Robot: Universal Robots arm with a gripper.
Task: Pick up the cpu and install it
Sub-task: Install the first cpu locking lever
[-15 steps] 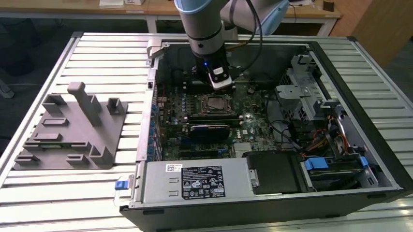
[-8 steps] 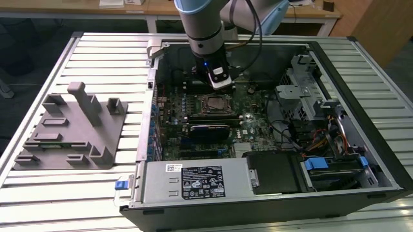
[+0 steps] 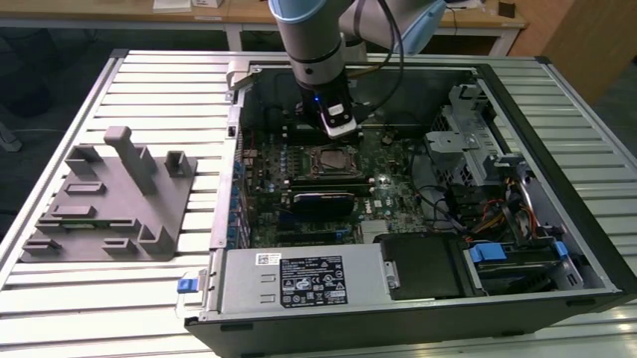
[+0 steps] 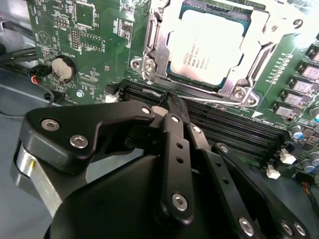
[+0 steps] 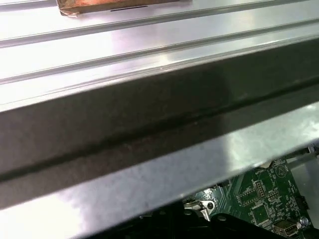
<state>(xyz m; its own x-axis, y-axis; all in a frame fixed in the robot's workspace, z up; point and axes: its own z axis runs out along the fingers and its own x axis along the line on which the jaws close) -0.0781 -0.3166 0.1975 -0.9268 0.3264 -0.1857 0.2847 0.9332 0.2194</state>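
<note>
The cpu [image 4: 209, 47], a pale silvery square chip, lies flat in the motherboard socket with a metal frame [image 4: 149, 55] around it. In the exterior view the cpu [image 3: 332, 159] sits mid-board inside the open computer case. My gripper [image 3: 339, 132] hangs just behind the socket, a little above the board. In the second wrist view the gripper [image 4: 172, 98] has its black fingers [image 4: 175, 149] pressed together with nothing between them, the tips over the memory slots [image 4: 224, 124] beside the socket, apart from the cpu.
A grey plastic fixture [image 3: 110, 201] with upright posts stands on the slatted table at the exterior view's left. The case holds a power supply [image 3: 298, 280] in front and a drive cage [image 3: 468, 127] at the right. The case wall [image 5: 149, 124] shows close in the first wrist view.
</note>
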